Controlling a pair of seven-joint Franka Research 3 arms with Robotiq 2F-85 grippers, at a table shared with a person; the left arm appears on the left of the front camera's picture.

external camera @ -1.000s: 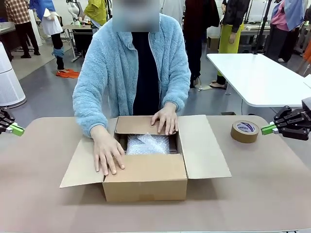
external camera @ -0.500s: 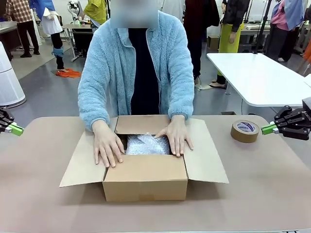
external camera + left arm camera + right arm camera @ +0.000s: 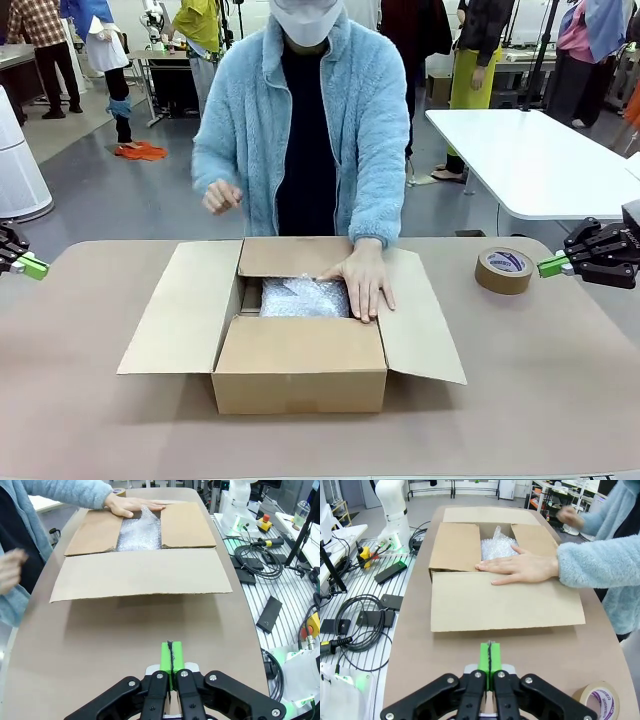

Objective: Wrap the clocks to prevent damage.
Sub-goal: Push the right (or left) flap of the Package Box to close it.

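Observation:
The clocks (image 3: 303, 297) lie as one bubble-wrapped bundle inside the open cardboard box (image 3: 300, 368) at the table's middle; the bundle also appears in the left wrist view (image 3: 140, 531) and the right wrist view (image 3: 497, 545). One of the person's hands (image 3: 364, 280) rests flat on the box's right flap beside the bundle. The other hand (image 3: 221, 195) is raised at chest height. My left gripper (image 3: 36, 267) hovers shut at the table's left edge, its green pads (image 3: 170, 656) pressed together. My right gripper (image 3: 549, 266) is shut at the right, holding nothing.
A brown tape roll (image 3: 503, 270) lies on the table just left of my right gripper, also low in the right wrist view (image 3: 598, 699). Cables and control gear (image 3: 257, 560) sit on the rack beside the table. A white table (image 3: 535, 160) stands behind.
The person straightened up and lifted one hand off the box's left flap to chest height. That flap now lies wider open. Both grippers stayed still.

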